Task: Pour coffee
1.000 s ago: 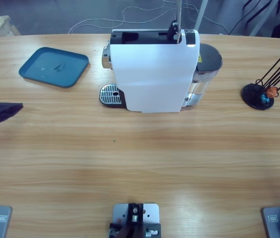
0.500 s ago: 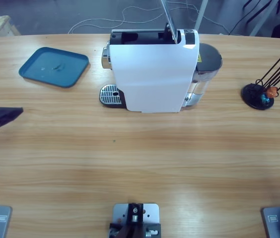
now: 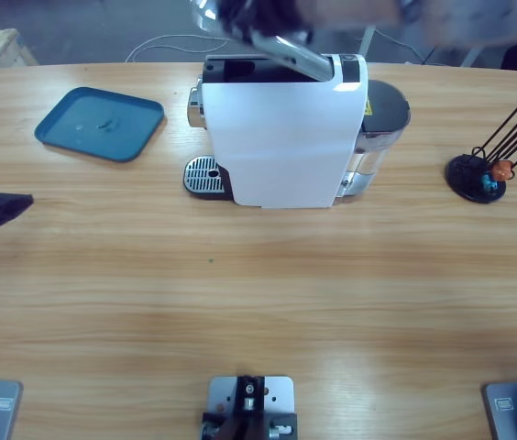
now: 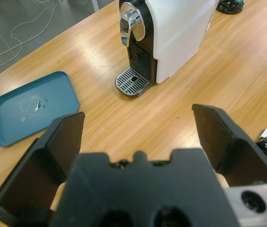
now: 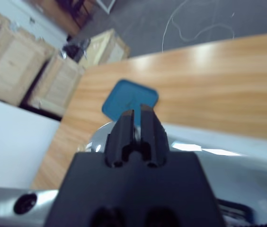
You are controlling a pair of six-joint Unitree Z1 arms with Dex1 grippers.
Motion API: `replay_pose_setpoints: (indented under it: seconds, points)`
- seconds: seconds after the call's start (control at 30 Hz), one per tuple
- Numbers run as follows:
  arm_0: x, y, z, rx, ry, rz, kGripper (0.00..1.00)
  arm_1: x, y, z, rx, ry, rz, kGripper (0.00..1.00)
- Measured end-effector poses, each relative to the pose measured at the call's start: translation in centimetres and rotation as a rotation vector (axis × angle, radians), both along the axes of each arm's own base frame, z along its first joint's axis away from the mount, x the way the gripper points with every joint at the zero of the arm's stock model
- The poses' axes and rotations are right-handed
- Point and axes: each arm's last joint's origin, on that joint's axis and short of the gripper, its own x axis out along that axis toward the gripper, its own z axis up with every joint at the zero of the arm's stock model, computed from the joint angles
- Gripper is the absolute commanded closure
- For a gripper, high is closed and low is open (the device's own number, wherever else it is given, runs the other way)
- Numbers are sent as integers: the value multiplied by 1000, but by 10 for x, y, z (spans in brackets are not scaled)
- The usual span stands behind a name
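**Lever swings down over the coffee machine**

Moved since half a second ago: the silver lever, which then stood steeply up from the top of the white coffee machine, now lies slanted low across it. The blurred right gripper sits at the lever's raised end. In the right wrist view its jaws are drawn narrow, almost together, above a silver surface; whether they pinch anything I cannot tell. The left gripper hangs at the table's left edge, well apart from the machine, its jaws spread wide and holding nothing. It faces the drip grate and the teal tray. A black capsule stand sits at the right. Where the coffee is, these views do not let me tell
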Motion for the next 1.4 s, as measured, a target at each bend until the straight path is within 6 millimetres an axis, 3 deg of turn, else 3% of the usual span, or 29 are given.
replay_pose_setpoints:
  seconds: [0.1, 0.53, 0.57, 0.6, 0.67, 0.77, 0.97, 1.13, 1.3, 1.4]
  points:
    - [0, 0, 0, 2, 1, 0, 18, -5, 12, -9, -23, 15, 21, 1000]
    - [0, 0, 2, -15, 9, 10, 13, -5, 17, -13, -109, 111, -19, 979]
    - [0, 0, 2, -17, 11, 12, 13, -5, 17, -13, -110, 111, -21, 342]
    - [0, 0, 2, -18, 11, 17, 11, -5, 17, -13, -112, 107, -26, 23]
    - [2, 2, 2, -24, 16, 60, 16, -7, 13, -7, -147, 69, -10, 0]
    - [9, 14, -3, -6, 50, 278, 18, -23, -4, 11, -275, -17, 70, 0]
    - [19, 50, -16, 32, 144, 729, 23, -93, -56, 65, -374, -54, 183, 0]
    - [27, 67, -18, 30, 163, 928, 13, -128, -88, 72, -411, -34, 199, 0]
    - [48, 71, -27, 177, 169, 995, 13, -132, -95, 70, -432, 6, 188, 0]
    - [57, 71, -46, 254, 169, 993, 33, -134, -98, 66, -463, 37, 189, 0]
